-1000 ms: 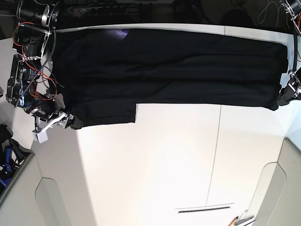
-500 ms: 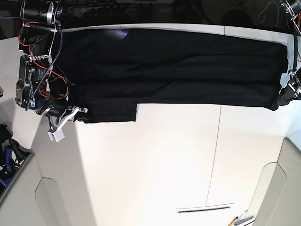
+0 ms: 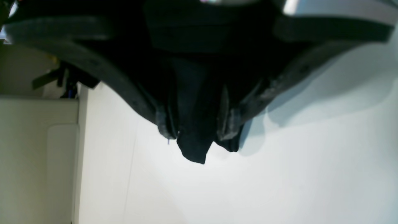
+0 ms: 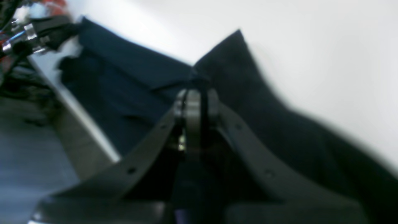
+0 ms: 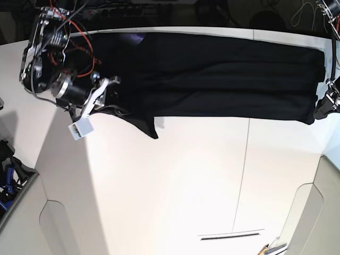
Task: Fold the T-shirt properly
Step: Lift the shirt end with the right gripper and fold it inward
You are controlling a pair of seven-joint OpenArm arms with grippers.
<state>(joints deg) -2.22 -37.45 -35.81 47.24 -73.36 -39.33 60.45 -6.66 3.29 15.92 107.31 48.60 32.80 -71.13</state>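
Observation:
The black T-shirt (image 5: 223, 74) lies stretched along the far edge of the white table (image 5: 186, 186), plain side up, with a small purple patch at the collar (image 5: 139, 37). My right gripper (image 5: 109, 101) is shut on the shirt's left sleeve end and holds it lifted over the cloth. In the right wrist view its fingers (image 4: 196, 102) pinch a fold of the shirt (image 4: 140, 77). My left gripper (image 5: 320, 111) is open over the shirt's right lower corner. In the left wrist view black cloth (image 3: 192, 146) shows between its fingertips (image 3: 228, 124).
A white tag (image 5: 78, 129) hangs from the right arm. A seam (image 5: 245, 170) runs down the table. Blue items (image 5: 6, 180) lie off the left edge. Cables and dark gear lie beyond the far table edge (image 4: 87, 130).
My right gripper has moved right and toward the far edge with the sleeve end, dragging that cloth over the shirt so its lower left corner now slants. The left gripper has not moved.

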